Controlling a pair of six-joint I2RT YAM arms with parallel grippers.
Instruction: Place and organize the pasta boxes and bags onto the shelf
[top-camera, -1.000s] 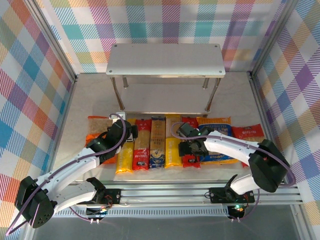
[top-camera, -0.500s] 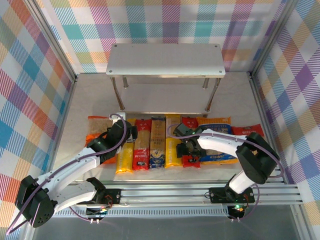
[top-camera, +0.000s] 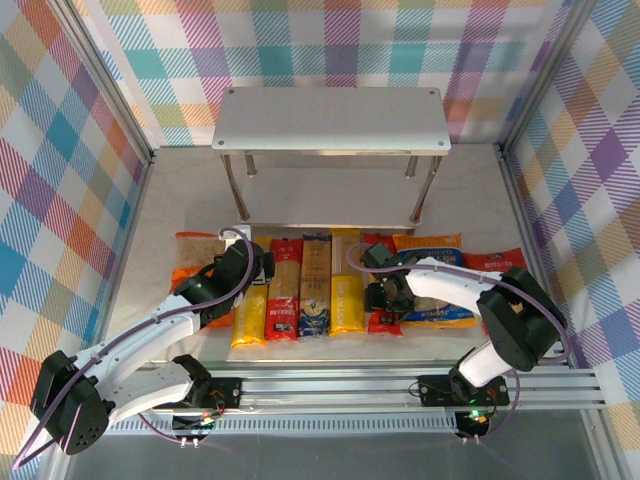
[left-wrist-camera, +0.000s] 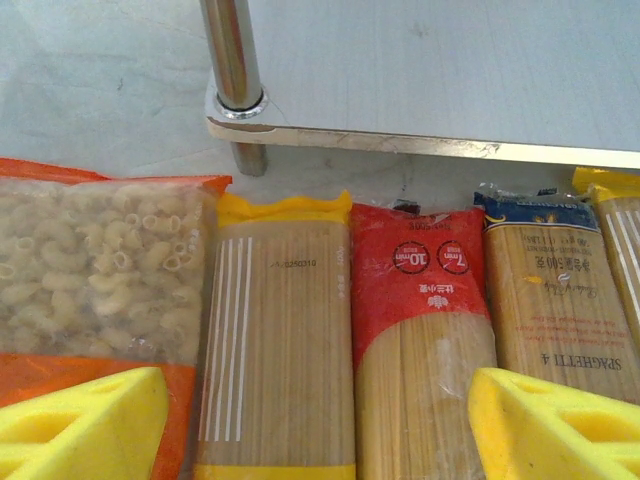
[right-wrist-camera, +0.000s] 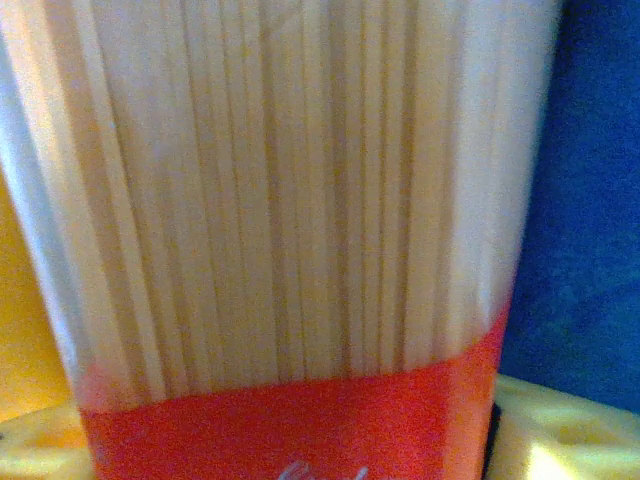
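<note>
Fingers (right-wrist-camera: 565, 430) of the right gripper (right-wrist-camera: 295, 445) flanking a red spaghetti pack (right-wrist-camera: 300, 200) at 9 and 3 (clamped or not, cannot tell), low to pinch its narrow sides. Left gripper (left-wrist-camera: 320, 430) spread, empty, over a yellow pack (left-wrist-camera: 275, 340). Shelf (top-camera: 330, 118) at 12.
</note>
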